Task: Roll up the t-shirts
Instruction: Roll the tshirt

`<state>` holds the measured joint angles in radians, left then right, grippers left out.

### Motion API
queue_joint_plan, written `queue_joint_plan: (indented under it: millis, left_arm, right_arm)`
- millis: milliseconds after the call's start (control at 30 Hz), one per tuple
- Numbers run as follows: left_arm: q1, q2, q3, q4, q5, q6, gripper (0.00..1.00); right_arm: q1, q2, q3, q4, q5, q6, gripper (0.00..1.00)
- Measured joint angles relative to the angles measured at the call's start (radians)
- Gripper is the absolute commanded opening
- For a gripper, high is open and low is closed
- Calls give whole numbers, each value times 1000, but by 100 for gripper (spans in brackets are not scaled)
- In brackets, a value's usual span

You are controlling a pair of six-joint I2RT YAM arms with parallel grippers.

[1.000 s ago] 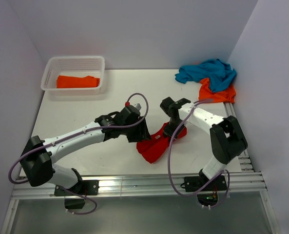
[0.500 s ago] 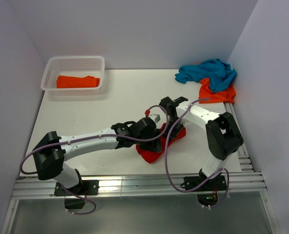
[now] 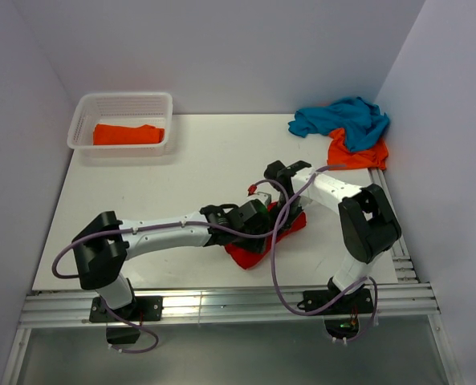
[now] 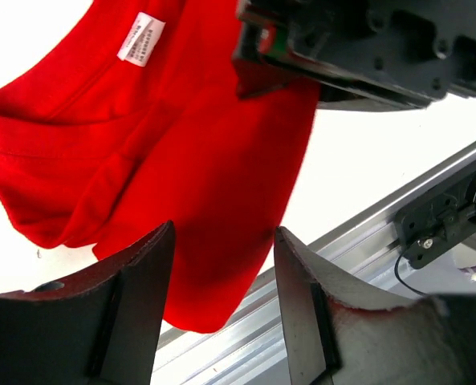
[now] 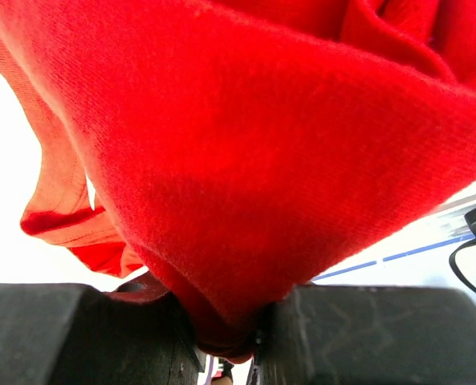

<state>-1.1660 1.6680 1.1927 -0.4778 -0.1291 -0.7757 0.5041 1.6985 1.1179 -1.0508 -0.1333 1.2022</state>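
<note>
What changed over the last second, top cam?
Left gripper swung right, now open over the red t-shirt, which has kept about the same outline. Right gripper stayed shut on it. Basket, its orange t-shirt and the teal t-shirt did not move.

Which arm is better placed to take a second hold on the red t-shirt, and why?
Left, probably: the left gripper is open with the red t-shirt between its fingers, while the right gripper is shut on the cloth.

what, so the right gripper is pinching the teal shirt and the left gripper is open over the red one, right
Wrong shirt: the right gripper is pinching the red shirt, not the teal shirt, as the right wrist view shows. The left gripper is open over it.
</note>
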Motion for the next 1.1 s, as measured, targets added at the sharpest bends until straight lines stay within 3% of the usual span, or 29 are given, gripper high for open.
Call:
queue_joint_plan:
  millis: [467, 700, 800, 833, 900, 933, 1033, 1100]
  left_arm:
    - [-83, 33, -7, 24, -11, 73, 56]
    - [-94, 108, 19, -18, -82, 80, 56]
    - [-95, 140, 49, -48, -116, 79, 47]
    - [-96, 147, 59, -59, -127, 78, 37]
    - [-97, 154, 71, -74, -141, 79, 28]
    - [-98, 155, 75, -78, -145, 82, 18]
    - [-99, 155, 77, -80, -138, 94, 1]
    - [-99, 155, 77, -77, -122, 106, 0]
  right_arm:
    - [-23, 4, 3, -10, -16, -18, 0]
    - [-24, 8, 8, -14, -18, -26, 0]
    - [-24, 8, 8, -14, -18, -27, 0]
    - [-24, 8, 8, -13, -18, -29, 0]
    - [-25, 8, 8, -13, -18, -32, 0]
    - [-25, 8, 8, -13, -18, -34, 0]
    - [-25, 8, 9, -17, -18, -41, 0]
    - [-26, 10, 11, -25, -18, -45, 0]
